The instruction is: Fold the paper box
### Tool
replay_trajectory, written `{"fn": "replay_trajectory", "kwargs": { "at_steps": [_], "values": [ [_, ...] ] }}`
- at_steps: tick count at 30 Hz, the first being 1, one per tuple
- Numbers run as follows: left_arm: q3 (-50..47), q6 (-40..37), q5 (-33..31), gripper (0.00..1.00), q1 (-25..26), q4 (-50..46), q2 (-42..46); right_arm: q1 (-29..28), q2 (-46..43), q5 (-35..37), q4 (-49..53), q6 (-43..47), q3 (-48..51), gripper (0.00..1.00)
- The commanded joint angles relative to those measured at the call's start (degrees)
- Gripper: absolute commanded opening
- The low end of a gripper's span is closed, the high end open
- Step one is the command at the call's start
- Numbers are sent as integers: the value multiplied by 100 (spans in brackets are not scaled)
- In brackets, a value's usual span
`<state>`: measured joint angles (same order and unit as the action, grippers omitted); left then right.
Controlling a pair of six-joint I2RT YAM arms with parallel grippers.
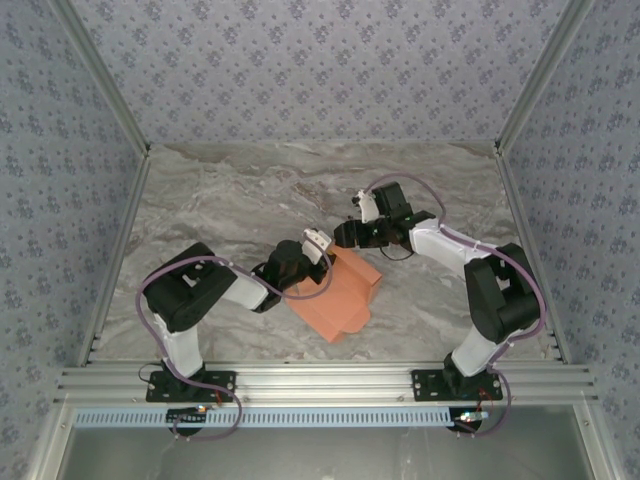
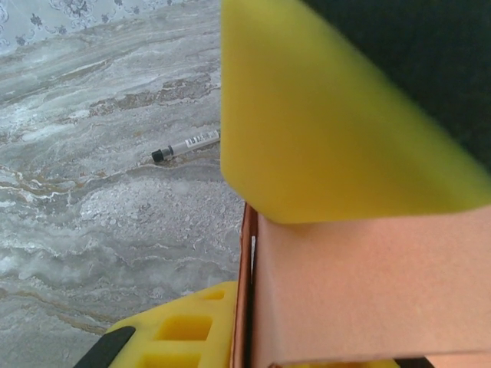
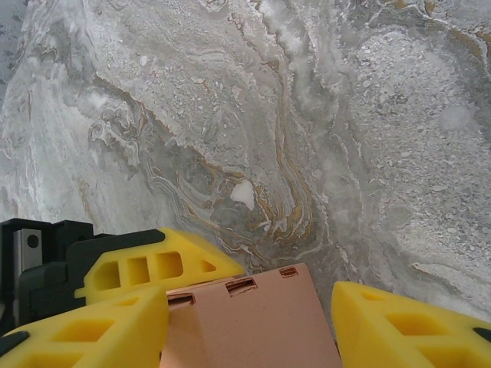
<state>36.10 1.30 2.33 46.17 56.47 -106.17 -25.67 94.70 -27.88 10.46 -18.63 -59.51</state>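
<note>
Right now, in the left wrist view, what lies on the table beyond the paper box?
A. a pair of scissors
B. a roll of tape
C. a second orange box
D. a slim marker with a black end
D: a slim white marker with a black end lies on its side on the marbled table, apart from the paper box in the foreground.

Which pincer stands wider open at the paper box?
The right pincer: its fingers stand well apart, a slotted flap of the paper box between them. The left pincer has only one thin wall between its fingers.
</note>
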Motion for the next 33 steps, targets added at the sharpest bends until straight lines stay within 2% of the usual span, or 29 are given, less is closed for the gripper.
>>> {"fn": "replay_trajectory", "kwargs": {
  "at_steps": [1,9,16,23,33],
  "values": [
    [-32,-37,58,17,-11,152,-77,-62,136,69,94,-22,44,59],
    [-212,-1,14,26,-4,175,-46,-242,144,491,276,67,114,58],
    [-318,17,8,27,-37,241,-27,-423,110,1105,462,168,194,57],
    [-384,127,299,28,-190,286,48,-578,-33,1730,681,324,220,57],
    [-72,28,665,25,-236,-11,22,-554,-216,1379,642,294,91,58]
  ]
}}
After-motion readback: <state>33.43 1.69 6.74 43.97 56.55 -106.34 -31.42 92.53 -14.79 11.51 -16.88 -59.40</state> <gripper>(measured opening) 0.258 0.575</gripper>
